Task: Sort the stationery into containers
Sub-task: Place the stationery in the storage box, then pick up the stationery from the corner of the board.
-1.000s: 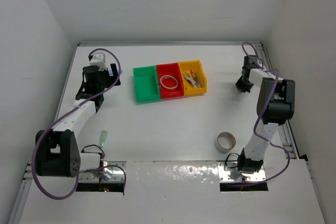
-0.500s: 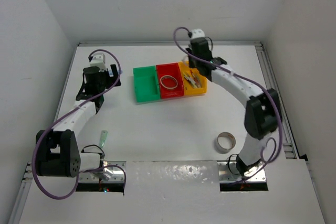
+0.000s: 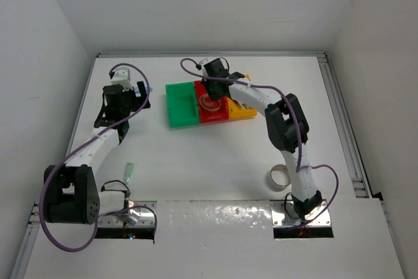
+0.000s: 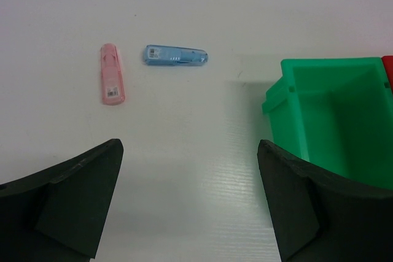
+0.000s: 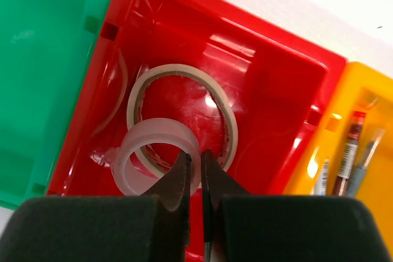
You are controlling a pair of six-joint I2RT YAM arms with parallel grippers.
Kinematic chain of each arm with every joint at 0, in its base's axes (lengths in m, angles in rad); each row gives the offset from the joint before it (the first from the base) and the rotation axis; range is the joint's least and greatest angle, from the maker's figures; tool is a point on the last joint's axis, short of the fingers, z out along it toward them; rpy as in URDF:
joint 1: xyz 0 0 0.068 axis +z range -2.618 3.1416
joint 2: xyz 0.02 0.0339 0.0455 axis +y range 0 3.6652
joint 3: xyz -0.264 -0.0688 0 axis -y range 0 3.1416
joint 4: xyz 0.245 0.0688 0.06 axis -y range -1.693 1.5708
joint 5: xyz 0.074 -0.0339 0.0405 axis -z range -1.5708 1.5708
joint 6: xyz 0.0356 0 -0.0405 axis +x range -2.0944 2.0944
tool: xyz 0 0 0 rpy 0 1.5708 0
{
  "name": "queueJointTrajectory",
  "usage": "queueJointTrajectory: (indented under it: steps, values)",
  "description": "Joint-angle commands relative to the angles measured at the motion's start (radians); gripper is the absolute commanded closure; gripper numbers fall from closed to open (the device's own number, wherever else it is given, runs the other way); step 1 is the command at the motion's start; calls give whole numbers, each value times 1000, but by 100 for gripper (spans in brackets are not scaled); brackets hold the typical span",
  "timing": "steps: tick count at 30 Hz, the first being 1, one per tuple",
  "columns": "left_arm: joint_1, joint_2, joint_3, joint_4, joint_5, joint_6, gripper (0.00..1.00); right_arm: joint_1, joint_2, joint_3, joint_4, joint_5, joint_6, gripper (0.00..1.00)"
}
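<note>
My right gripper (image 5: 195, 164) is shut on the wall of a white translucent tape roll (image 5: 132, 151) and holds it just above the red bin (image 5: 270, 72). A flat beige tape roll (image 5: 224, 108) lies in that bin. The yellow-orange bin (image 5: 368, 108) holds pens (image 5: 351, 151). The green bin (image 4: 331, 115) is empty. My left gripper (image 4: 189, 151) is open and empty over the table left of the green bin. A pink piece (image 4: 112, 82) and a blue piece (image 4: 176, 56) lie ahead of it. In the top view the right gripper (image 3: 210, 89) is over the red bin (image 3: 212, 108).
Another beige tape roll (image 3: 281, 176) stands on the table near the right arm's base. A pale green piece (image 3: 130, 172) lies near the left arm's base. The three bins stand in a row at the table's middle back.
The right arm has swung from the far right side across to the bins and now hangs over the red bin. The left arm has barely moved.
</note>
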State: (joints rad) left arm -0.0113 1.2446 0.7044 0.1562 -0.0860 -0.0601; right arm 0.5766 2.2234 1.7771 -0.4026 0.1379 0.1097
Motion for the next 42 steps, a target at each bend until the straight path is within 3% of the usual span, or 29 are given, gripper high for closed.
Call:
queueJointTrajectory:
  steps: [1, 13, 21, 28, 35, 39, 42]
  values:
    - [8, -22, -6, 46, 11, -14, 11, 0, -5, 30, 22, -32, 11, 100]
    - [8, -20, -8, 49, 2, -7, 11, 5, 33, -22, 96, 35, 21, 97]
    - [10, -22, -14, 49, 3, -7, 11, 12, 16, -50, 137, 45, -38, 77]
    - [10, -27, -8, 49, 6, 0, 11, 19, -31, -42, 137, 42, -48, 73]
    - [10, -19, 15, 42, 40, 26, 11, -17, -287, -97, 105, -35, 143, 69]
    - [8, -31, 23, 63, 23, 14, 14, -56, -552, -304, -20, -63, 305, 58]
    - [-3, -56, 7, 83, 31, 11, 14, -78, -703, -523, -142, 11, 445, 54]
